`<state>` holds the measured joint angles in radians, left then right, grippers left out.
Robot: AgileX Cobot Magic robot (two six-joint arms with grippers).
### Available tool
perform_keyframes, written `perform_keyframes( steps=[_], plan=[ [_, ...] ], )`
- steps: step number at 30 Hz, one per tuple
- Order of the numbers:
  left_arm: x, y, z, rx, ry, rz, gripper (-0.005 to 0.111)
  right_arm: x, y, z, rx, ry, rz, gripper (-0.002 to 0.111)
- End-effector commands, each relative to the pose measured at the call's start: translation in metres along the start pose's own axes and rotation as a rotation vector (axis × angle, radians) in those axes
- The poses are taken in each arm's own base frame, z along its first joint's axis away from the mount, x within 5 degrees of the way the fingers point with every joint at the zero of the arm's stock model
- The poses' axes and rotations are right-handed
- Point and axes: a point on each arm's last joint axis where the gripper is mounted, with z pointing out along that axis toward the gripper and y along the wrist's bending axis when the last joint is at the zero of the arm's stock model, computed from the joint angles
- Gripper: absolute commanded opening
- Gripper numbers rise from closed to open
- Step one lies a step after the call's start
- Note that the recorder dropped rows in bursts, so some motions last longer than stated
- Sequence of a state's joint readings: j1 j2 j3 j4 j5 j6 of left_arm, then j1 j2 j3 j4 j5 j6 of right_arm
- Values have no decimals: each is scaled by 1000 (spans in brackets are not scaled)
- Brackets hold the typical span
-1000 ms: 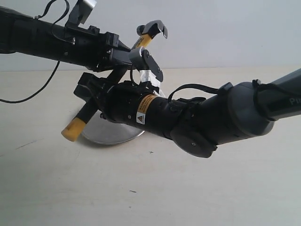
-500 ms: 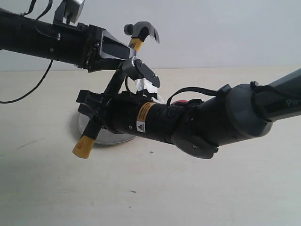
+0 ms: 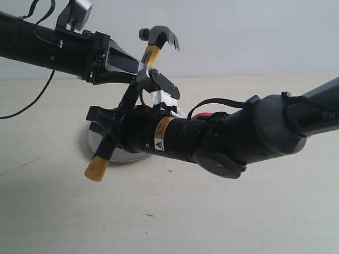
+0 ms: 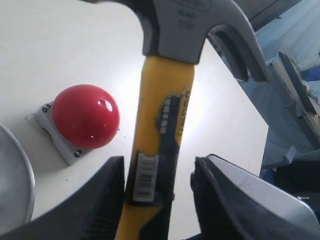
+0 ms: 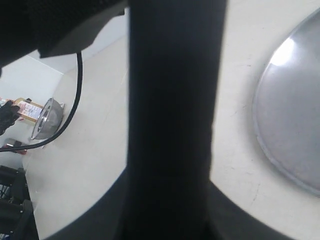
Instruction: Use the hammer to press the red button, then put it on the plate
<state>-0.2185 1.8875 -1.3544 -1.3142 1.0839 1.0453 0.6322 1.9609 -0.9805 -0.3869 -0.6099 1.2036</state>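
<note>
The hammer [image 3: 159,36] hangs tilted in the air, dark head up, yellow end [image 3: 97,168] low over the table. My right gripper [image 3: 106,132] is shut on its black handle [image 5: 170,100]. My left gripper [image 3: 139,67] stands open around the yellow neck [image 4: 167,100]; one finger [image 4: 107,195] lies against it, the other [image 4: 220,195] is apart. The red button [image 4: 85,116] sits on its grey base beside the plate [image 4: 12,185]. In the exterior view the red button [image 3: 204,114] barely peeks over my right arm, and the plate [image 3: 127,154] lies below the handle.
A black cable [image 5: 75,100] trails from the left arm across the table. Beyond the table's edge stand a metal bowl [image 5: 45,117] and blue clutter [image 4: 295,75]. The right forearm [image 3: 254,132] reaches across the middle of the scene.
The hammer has swung: its head went left, its yellow end right and down. The left gripper has opened and drawn back left. The right arm sank, uncovering a sliver of the button.
</note>
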Motion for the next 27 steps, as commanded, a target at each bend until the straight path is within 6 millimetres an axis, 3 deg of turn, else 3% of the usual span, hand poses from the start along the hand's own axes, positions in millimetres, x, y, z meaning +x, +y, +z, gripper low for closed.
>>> perform_keyframes(
  steps=[1,13,16,24,27],
  plan=[
    [-3,-8,-7,23,3,14,44,-4,5,-1,-41,-15,-44,0],
    [3,21,-45,-71,47,-62,44,-4,3,-1,-18,-9,-80,0],
    [4,27,-55,-77,40,-75,44,-7,2,1,64,38,-143,0],
    [9,44,-78,-155,48,-108,43,-30,24,-12,192,70,-308,0],
    [9,49,-88,-171,24,-123,36,-38,33,-21,214,60,-344,0]
  ],
)
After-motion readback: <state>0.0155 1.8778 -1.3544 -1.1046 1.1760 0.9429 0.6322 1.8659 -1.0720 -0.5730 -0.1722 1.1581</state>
